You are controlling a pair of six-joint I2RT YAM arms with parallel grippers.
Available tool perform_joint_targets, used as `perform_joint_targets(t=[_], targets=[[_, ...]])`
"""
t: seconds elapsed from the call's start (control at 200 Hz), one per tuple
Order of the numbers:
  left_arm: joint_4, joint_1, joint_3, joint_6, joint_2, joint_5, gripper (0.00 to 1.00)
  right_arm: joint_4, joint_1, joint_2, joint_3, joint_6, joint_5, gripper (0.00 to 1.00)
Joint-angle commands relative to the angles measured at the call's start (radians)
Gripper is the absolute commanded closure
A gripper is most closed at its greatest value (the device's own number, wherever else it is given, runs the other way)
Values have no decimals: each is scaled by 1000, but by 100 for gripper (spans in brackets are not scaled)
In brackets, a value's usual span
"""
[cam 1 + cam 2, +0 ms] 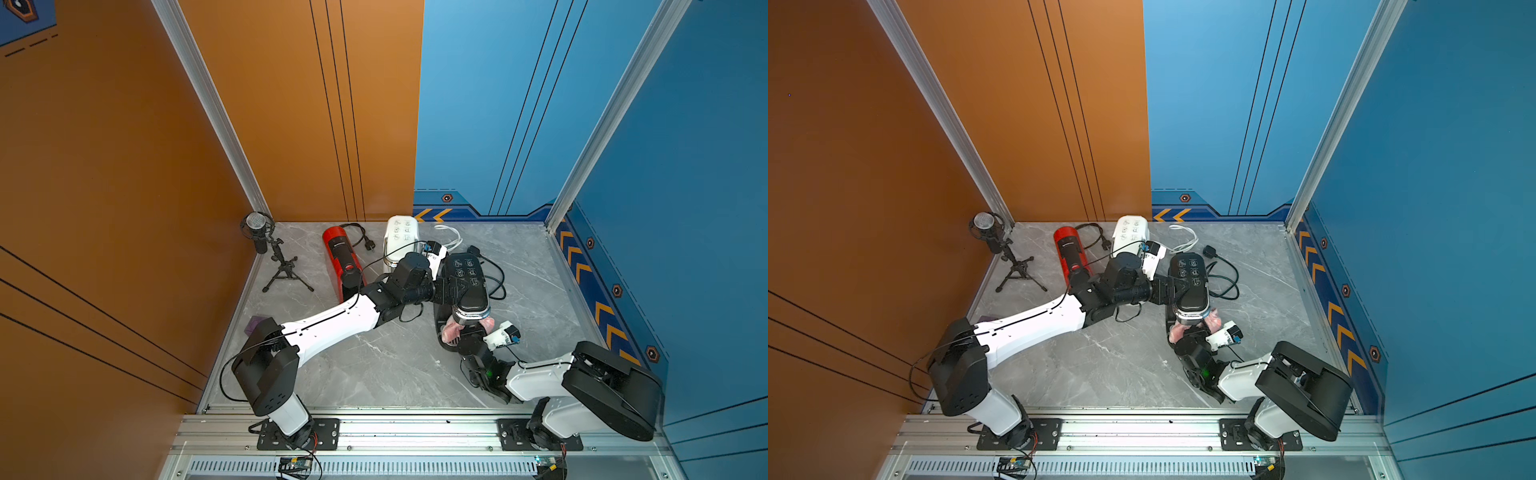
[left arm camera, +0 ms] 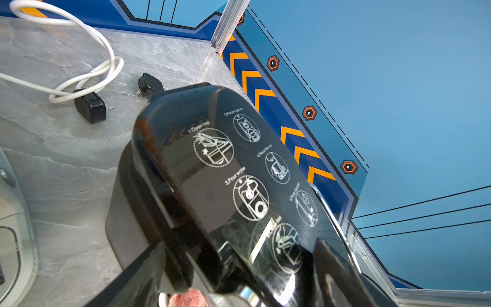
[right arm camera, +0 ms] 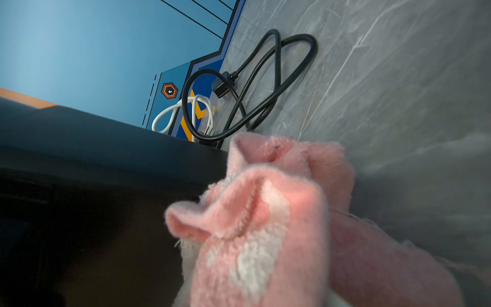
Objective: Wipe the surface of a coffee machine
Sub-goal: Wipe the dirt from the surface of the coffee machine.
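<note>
A black coffee machine (image 1: 467, 282) (image 1: 1190, 278) with white pictograms on its glossy top (image 2: 239, 172) stands mid-table. My left gripper (image 1: 459, 289) (image 2: 239, 265) reaches in from the left. Its jaws are spread wide, one on either side of the machine's upper body, closed on it. My right gripper (image 1: 467, 332) (image 1: 1194, 332) sits low at the machine's front, under the spout end, shut on a bunched pink cloth (image 1: 451, 330) (image 3: 265, 212). The cloth lies against the machine's dark side (image 3: 79, 199) and hides the right fingers in the right wrist view.
A red coffee machine (image 1: 340, 262) and a white one (image 1: 401, 237) stand behind the left arm. A microphone on a tripod (image 1: 266, 249) occupies the back left corner. A black cord (image 1: 494, 274) and a white cord (image 1: 451, 235) lie behind the black machine. Walls close three sides.
</note>
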Motion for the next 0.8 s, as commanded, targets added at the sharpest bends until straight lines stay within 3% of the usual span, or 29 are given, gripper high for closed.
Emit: perform_joint_targets(t=[0.0, 0.195, 0.44, 0.796], targets=[[-208, 10, -64, 43, 57, -14, 12, 26, 48, 42, 120, 22, -92, 100], [-208, 9, -64, 43, 55, -8, 13, 91, 39, 111, 130, 24, -82, 100], [-208, 8, -75, 37, 64, -14, 13, 56, -4, 78, 65, 48, -61, 100], [-208, 23, -99, 36, 40, -17, 13, -90, -129, -155, -19, -54, -96, 100]])
